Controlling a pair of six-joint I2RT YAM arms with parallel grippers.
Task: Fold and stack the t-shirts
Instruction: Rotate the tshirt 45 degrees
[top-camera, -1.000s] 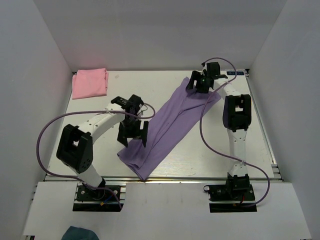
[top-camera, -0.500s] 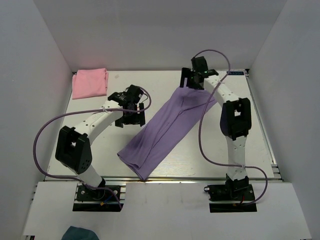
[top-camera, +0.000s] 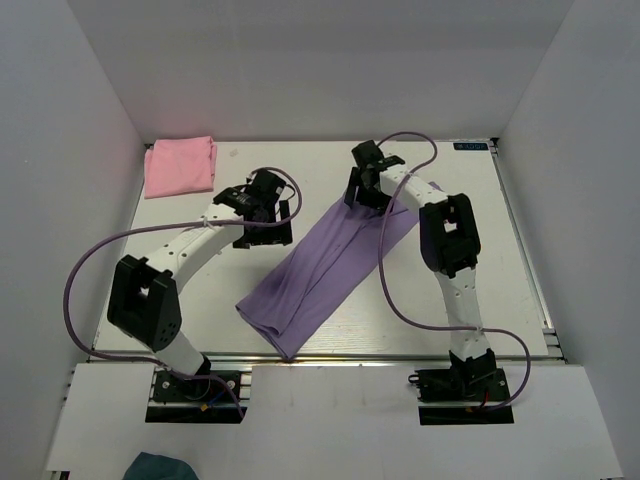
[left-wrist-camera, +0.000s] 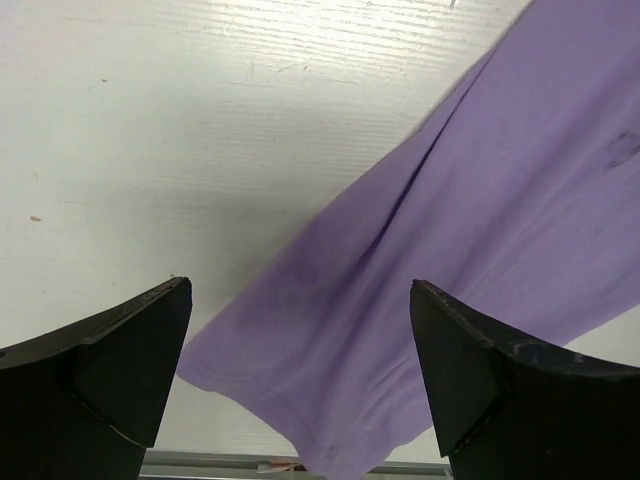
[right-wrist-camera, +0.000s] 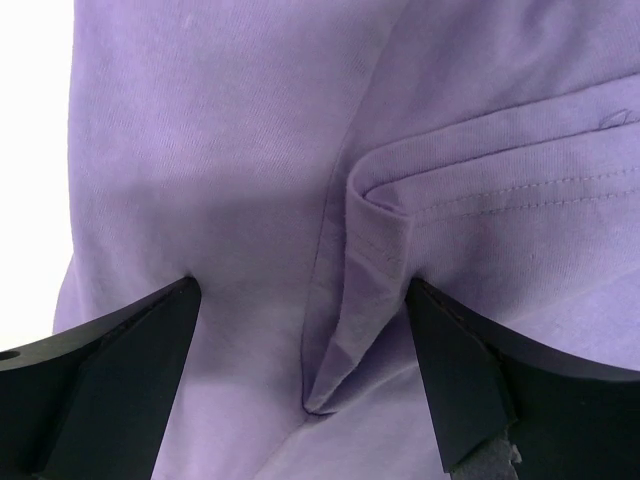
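Note:
The lavender t-shirt (top-camera: 325, 265) lies as a long diagonal strip from the back middle to the front edge of the table. In the left wrist view its hemmed near end (left-wrist-camera: 400, 300) lies flat. My left gripper (top-camera: 264, 236) hovers just left of the strip's middle, open and empty (left-wrist-camera: 300, 288). My right gripper (top-camera: 358, 192) is at the strip's far end, open, jaws low on either side of a raised sleeve fold (right-wrist-camera: 375, 260). The pink t-shirt (top-camera: 180, 165) lies folded at the back left corner.
The white table (top-camera: 480, 250) is walled in by white panels on the left, back and right. Its front edge has a metal rail (top-camera: 400, 355). Purple cables loop from both arms over the table.
My right gripper moved left and nearer, from the back right onto the strip's far end. My left gripper moved from the strip's near left edge toward the back.

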